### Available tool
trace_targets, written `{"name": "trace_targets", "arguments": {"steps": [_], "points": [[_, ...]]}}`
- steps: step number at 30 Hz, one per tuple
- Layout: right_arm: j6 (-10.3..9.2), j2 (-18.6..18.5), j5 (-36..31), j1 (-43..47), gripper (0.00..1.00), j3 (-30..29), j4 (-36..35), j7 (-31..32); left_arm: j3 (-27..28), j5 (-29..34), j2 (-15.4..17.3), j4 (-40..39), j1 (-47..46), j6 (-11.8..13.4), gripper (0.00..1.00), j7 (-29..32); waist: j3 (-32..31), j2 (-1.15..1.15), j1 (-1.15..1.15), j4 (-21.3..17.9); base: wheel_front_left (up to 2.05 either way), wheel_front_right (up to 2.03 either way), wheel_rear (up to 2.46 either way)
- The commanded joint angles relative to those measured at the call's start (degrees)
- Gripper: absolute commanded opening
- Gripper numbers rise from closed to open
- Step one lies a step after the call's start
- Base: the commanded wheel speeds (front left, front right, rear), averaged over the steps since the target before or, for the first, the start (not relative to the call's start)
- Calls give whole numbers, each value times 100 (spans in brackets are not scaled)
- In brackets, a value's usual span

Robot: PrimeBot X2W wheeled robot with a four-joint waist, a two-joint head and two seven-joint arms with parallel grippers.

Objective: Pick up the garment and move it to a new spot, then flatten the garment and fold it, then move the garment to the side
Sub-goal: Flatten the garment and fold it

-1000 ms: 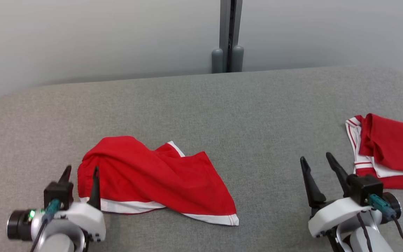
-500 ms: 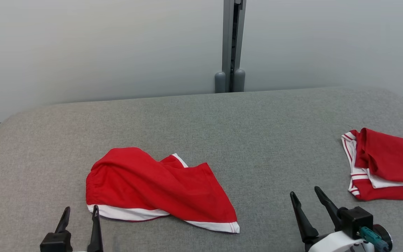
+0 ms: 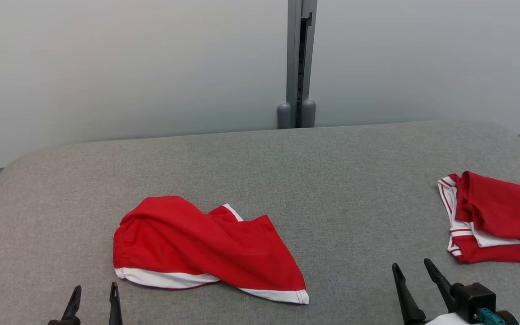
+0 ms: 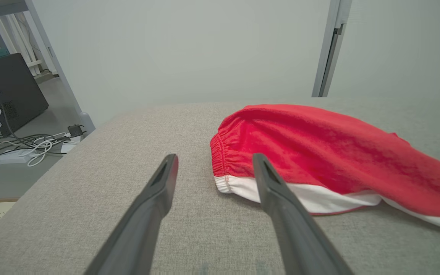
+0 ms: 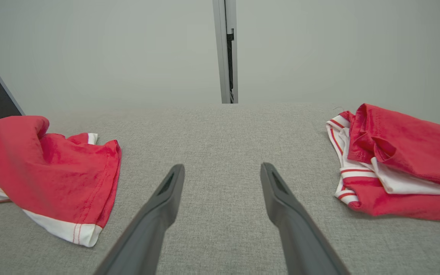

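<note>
Right now the red garment (image 3: 197,243) lies crumpled on the grey padded bench (image 3: 341,180), left of the middle and close to the near edge, with its white hem facing the robot. The left gripper (image 3: 95,293) sits just beside its gathered end, fingers spread wide and empty. The right gripper (image 3: 411,264), equally wide and empty, is near a second red-and-white garment (image 3: 503,212) at the right edge.

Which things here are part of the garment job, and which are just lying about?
Job: crumpled red shorts; left gripper, open, near them; right gripper, open.
Lying about: red-and-white garment off to the right, likely not the target; floor cables; black box.
</note>
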Motion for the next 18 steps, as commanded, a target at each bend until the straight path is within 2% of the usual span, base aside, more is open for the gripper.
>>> {"name": "trace_targets", "arguments": {"steps": [1,4,18], "points": [[-1,-33,-28,12,100,3,-6,-27,39,49,-17,-1,30,-50,100,-8,14,0,0,7,0,0,0],[-1,-30,28,-16,100,169,63,-27,76,112,-59,37,-63,-144,100,-8,100,0,0,49,0,0,0],[-1,-35,712,-547,100,1961,894,-27,-109,306,-238,73,-451,-436,100,-9,783,0,0,445,0,0,0]]}}
